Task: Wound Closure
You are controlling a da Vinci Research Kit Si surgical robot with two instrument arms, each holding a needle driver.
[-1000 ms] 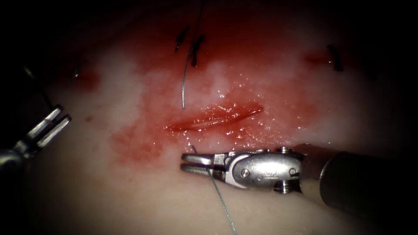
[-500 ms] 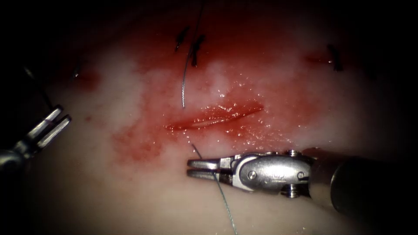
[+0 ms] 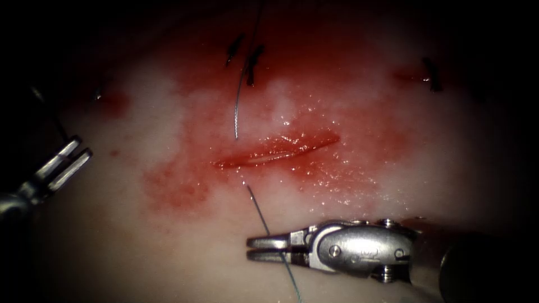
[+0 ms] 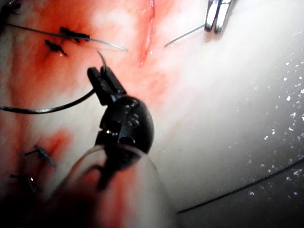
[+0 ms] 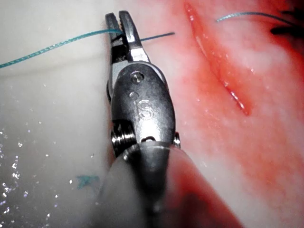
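The cut (image 3: 275,148) lies across the red-stained tissue (image 3: 168,241). My right tool (image 3: 250,247) is on the near side of the cut, jaws shut on the thread (image 3: 258,213). That thread leaves the tissue just below the cut's left end, crosses the jaws and trails off below. The right wrist view shows those jaws (image 5: 118,16) pinching the teal thread (image 5: 57,42). A second stretch of thread (image 3: 238,101) rises from the far side of the cut. My left tool (image 3: 82,146) is far left of the cut, off the tissue's wound. Its jaws (image 4: 97,73) are shut on the dark curved needle (image 4: 101,57) near one end, out of the tissue.
Dark older stitches sit beyond the cut (image 3: 254,62) and at the far right (image 3: 432,76). Red fluid stains the tissue around the cut (image 3: 174,191). In the left wrist view the right tool's jaws (image 4: 216,16) show beside the cut (image 4: 147,33).
My right tool has moved toward the near edge and slightly right with the thread, so more thread now spans from the tissue to its jaws. The left tool has stayed still.
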